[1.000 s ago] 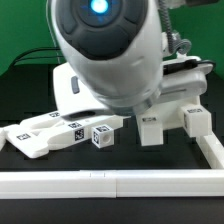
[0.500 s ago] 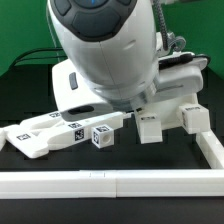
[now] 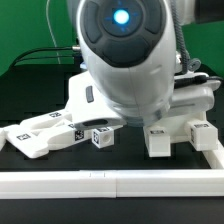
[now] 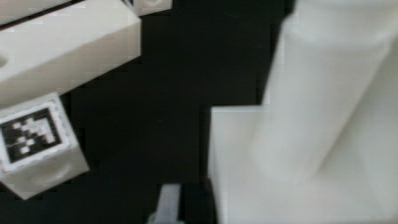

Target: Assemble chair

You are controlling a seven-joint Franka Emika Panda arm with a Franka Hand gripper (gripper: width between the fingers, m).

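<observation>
My arm fills the view above the black table. Most chair parts lie loose and apart on it, tags showing, likely for tracking. My gripper is clenched, seemingly on a white chair part.

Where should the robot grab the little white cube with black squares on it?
Probably from straight above, pinching the little cube across its flat side faces. It sits flat on the black table with its top free. The long flat piece lies close on the exterior view's left, so that finger has little room.
</observation>
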